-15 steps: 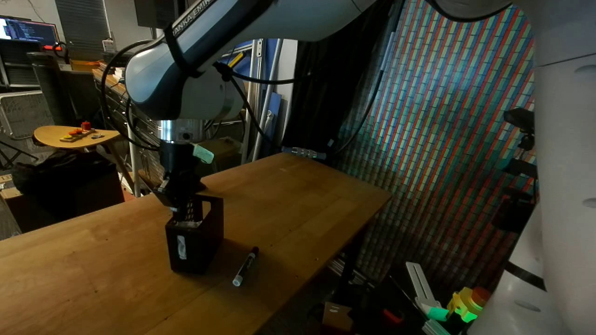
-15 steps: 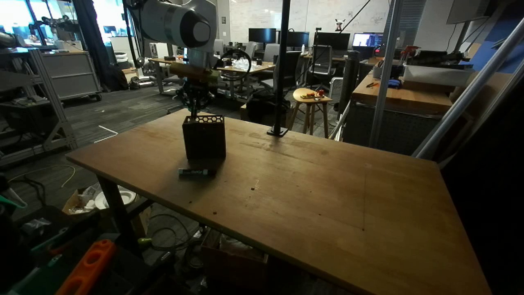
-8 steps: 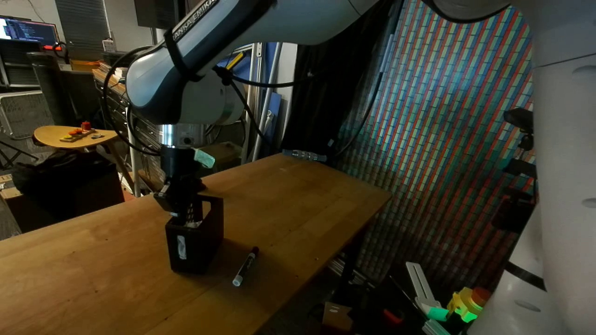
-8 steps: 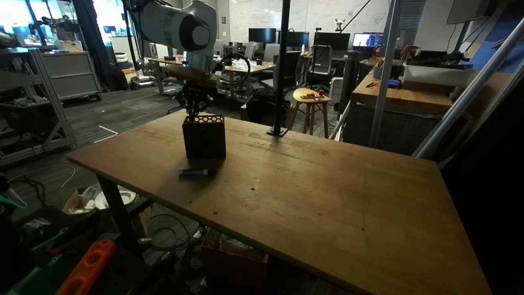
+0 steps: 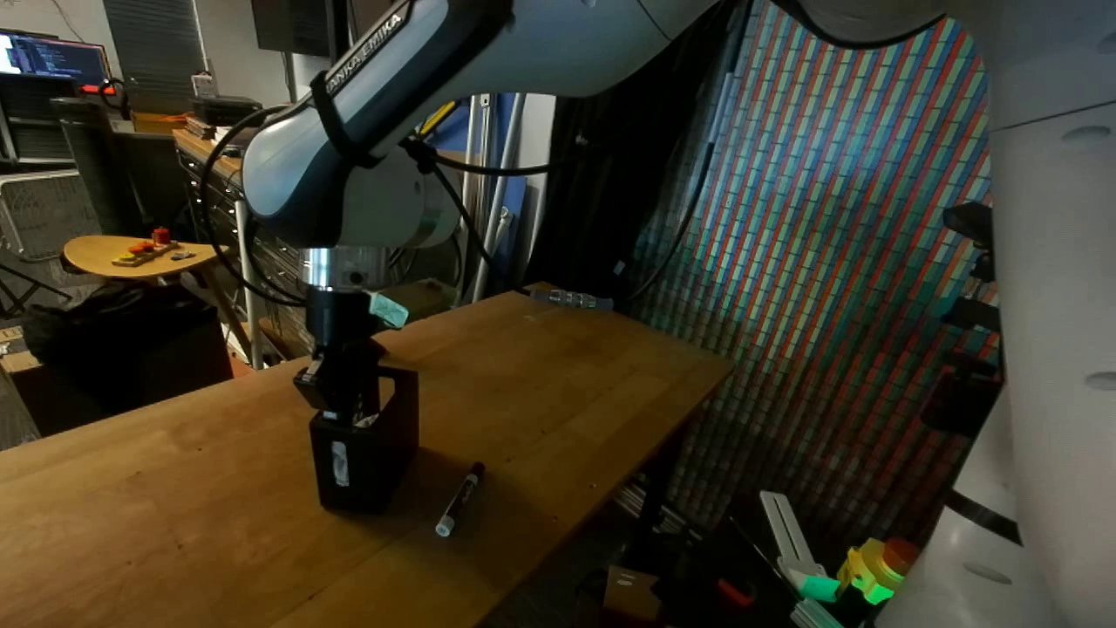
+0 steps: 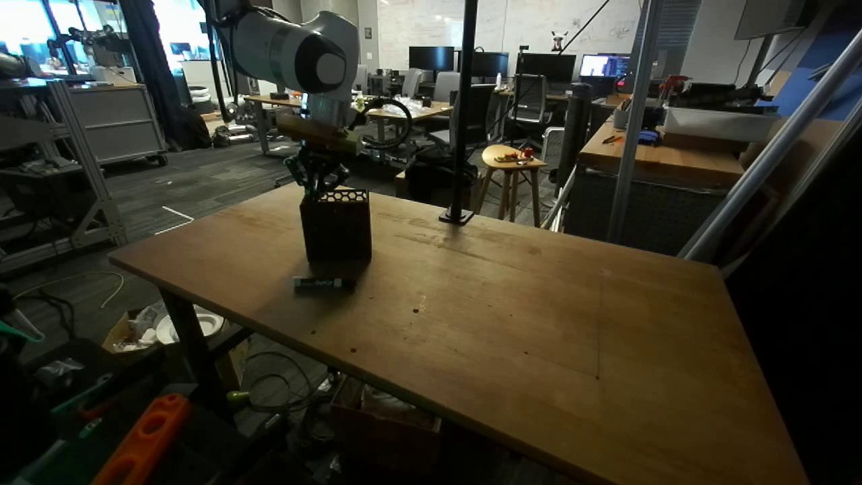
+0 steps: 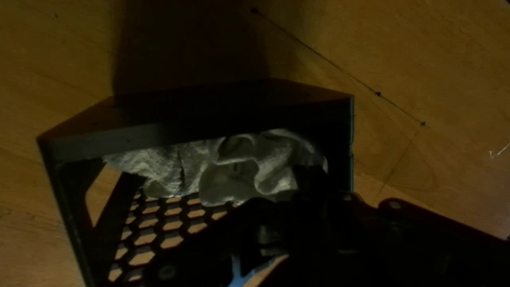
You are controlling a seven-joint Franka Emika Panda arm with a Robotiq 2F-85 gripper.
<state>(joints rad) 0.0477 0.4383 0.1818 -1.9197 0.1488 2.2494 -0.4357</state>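
A black open-topped box (image 5: 362, 475) with a honeycomb side stands upright on the wooden table; it also shows in an exterior view (image 6: 337, 229). Inside it lies a crumpled grey-white cloth (image 7: 235, 175), seen in the wrist view. My gripper (image 7: 310, 173) points down, fingertips at the box mouth near one end, over the cloth. The fingers look shut together; the area is very dark and I see nothing between them. Whether the tips touch the cloth is hidden. A marker with a dark cap (image 5: 459, 500) lies on the table beside the box; it also shows in an exterior view (image 6: 324, 283).
The wooden table (image 6: 539, 323) has an edge on the marker's side (image 5: 602, 488). A black post (image 6: 458, 209) stands at the table's far edge. A stool with small toys (image 6: 510, 158) is beyond it. A cardboard box (image 6: 384, 424) sits below the table.
The arm and gripper have moved down, and the fingers sit lower at the box mouth. The box and marker have not moved.
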